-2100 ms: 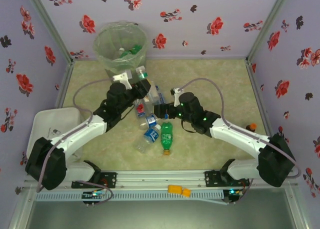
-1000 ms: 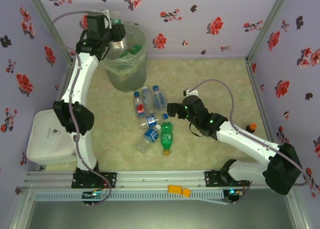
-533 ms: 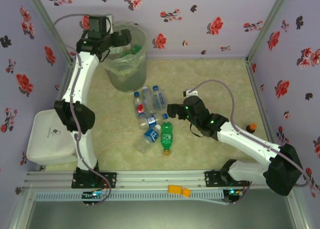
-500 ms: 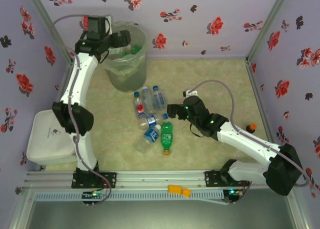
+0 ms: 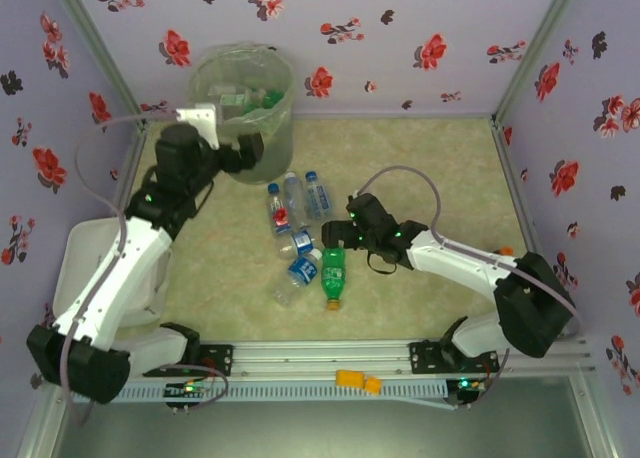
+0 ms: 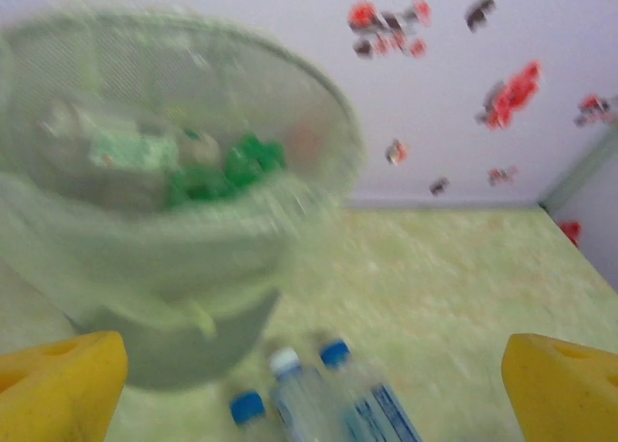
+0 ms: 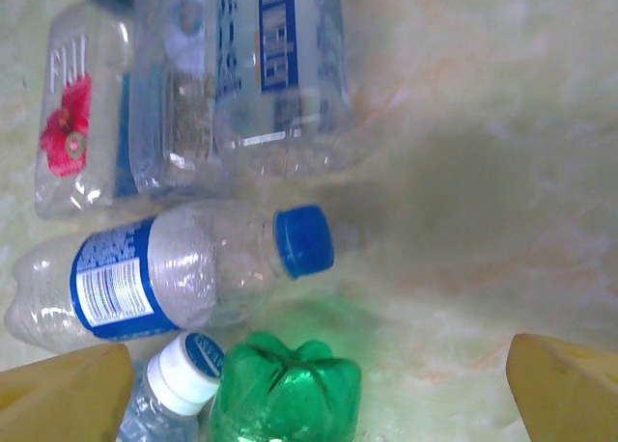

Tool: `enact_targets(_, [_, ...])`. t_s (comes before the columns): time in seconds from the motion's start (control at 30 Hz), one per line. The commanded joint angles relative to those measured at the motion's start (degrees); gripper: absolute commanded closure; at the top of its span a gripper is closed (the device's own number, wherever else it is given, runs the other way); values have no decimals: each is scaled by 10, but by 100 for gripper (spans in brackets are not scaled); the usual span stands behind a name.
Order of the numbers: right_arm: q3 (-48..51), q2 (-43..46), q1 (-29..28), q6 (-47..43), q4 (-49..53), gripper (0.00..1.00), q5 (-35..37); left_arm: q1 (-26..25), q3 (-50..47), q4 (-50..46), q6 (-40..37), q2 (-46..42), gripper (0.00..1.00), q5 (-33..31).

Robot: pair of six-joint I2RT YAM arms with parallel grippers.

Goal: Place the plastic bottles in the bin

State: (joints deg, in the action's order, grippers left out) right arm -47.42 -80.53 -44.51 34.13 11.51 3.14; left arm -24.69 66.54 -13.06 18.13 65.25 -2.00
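From above, the bin (image 5: 243, 98) stands at the far left of the floor, close to the flowery wall. There are green and clear bottles inside it. The left claw (image 5: 248, 150) hangs just in front of the bin, up by its rim. More bottles lie in a bunch in the middle of the floor. Three clear bottles (image 5: 296, 198) lie side by side. Two blue-label bottles (image 5: 302, 258) are near them, and a green bottle (image 5: 333, 275) lies right beside those. The right claw (image 5: 345, 238) is over this bunch, close to the top end of the green bottle. A white tray (image 5: 85, 268) sits by the left arm.

The left wrist camera is blurry. The bin (image 6: 174, 220) is big and near, with green bottles (image 6: 222, 167) inside it. The left claw (image 6: 309, 389) is wide open, its yellow fingers (image 6: 58, 389) far apart with nothing between them. Just below the bin, the clear bottles (image 6: 323, 403) with blue caps lie on the floor.

The right wrist camera looks straight down at the bunch. The right claw (image 7: 314, 394) is wide open too and holds nothing; its yellow fingers (image 7: 570, 389) sit at the two bottom corners. The round bottom of the green bottle (image 7: 285, 389) is right between them. A white-cap bottle (image 7: 179, 379) touches it. Above lies a blue-cap bottle (image 7: 174, 273) on its side. At the top the three clear bottles (image 7: 174, 95) lie together, one with a red flower on it.
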Motion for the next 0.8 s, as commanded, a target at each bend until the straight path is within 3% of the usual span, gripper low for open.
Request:
enact_targets(0.0, [-7,-14,-2,48,5,0,-63,-53,-73,44,44,-32,0,-57])
enact_targets(0.2, [29,-32,-23,120,-51,2,-105,-108,-209,97,162,-74,0,-93])
enact_targets(0.43, [44,-52,-48,153,-21,9,-45,-180,-311,166,262,-69,0,-118])
enact_targets(0.77, [59,-81,-47,193,-36,26,-16,-230,-281,196,258,8,0,-127])
